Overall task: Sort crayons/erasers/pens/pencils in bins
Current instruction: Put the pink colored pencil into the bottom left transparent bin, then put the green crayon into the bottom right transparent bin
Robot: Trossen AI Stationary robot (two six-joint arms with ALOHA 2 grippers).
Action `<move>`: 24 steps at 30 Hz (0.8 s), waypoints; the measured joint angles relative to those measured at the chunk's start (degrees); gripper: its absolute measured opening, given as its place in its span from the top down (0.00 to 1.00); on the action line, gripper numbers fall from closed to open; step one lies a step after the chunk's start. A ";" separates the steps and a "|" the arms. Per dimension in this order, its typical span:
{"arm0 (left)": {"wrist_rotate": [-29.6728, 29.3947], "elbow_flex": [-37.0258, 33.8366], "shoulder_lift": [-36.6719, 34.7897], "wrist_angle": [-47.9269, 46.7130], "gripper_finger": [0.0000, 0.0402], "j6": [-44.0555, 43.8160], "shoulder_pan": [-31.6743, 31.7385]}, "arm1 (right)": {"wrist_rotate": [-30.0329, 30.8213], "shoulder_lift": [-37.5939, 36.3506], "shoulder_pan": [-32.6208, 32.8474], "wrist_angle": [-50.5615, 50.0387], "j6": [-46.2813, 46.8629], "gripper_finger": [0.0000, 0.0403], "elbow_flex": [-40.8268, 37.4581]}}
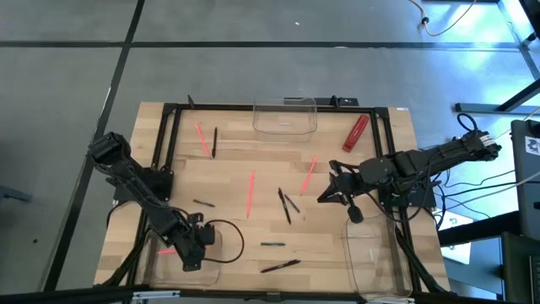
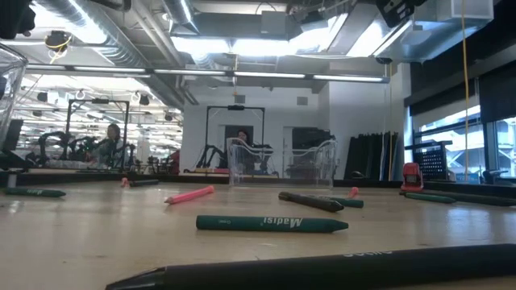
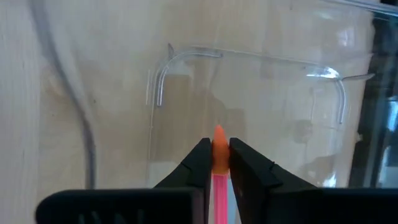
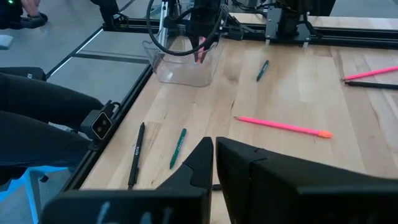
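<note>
My left gripper [image 1: 191, 253] stands over the near-left bin [image 1: 173, 268], pointing steeply down and shut on a pink pencil [image 3: 219, 163]. The right wrist view shows it from afar inside that bin [image 4: 180, 68]. My right gripper [image 4: 214, 158] hovers shut and holding nothing above the table's right half [image 1: 325, 196]. Pink sticks [image 1: 251, 192] [image 1: 308, 175] [image 1: 202, 139], black ones [image 1: 287, 205] [image 1: 280, 266] and a green one [image 1: 272, 244] lie flat on the wood. Another clear bin [image 1: 285, 116] stands at the far edge and a third [image 1: 375, 257] at the near right. My left gripper pinches the pink pencil between its two fingers just behind the orange tip [image 3: 219, 138]. The pencil runs across the fingers, not along them. The fingers come from above, slanting down, and the tip points sideways.
A chunky red block [image 1: 355, 133] lies at the far right, beside the far bin. A black frame [image 1: 169, 152] runs around the table's edges. In the low view a green crayon [image 2: 270, 223] and a black pen [image 2: 322, 270] lie close to the near edge.
</note>
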 joint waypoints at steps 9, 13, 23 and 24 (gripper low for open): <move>0.00 0.00 0.00 -0.98 0.78 -0.13 0.00 | 0.09 0.00 0.00 0.00 0.00 0.94 0.00; 0.00 0.00 0.00 -0.94 0.77 -0.21 0.02 | 0.09 0.00 0.00 0.00 0.00 0.94 0.00; 0.00 0.00 -4.41 -0.82 0.78 -1.01 0.02 | 0.04 0.00 -0.02 0.02 0.04 0.94 0.00; -0.01 0.00 -5.45 -0.80 0.78 -1.00 0.02 | 0.02 0.00 -0.02 0.02 0.04 0.94 0.00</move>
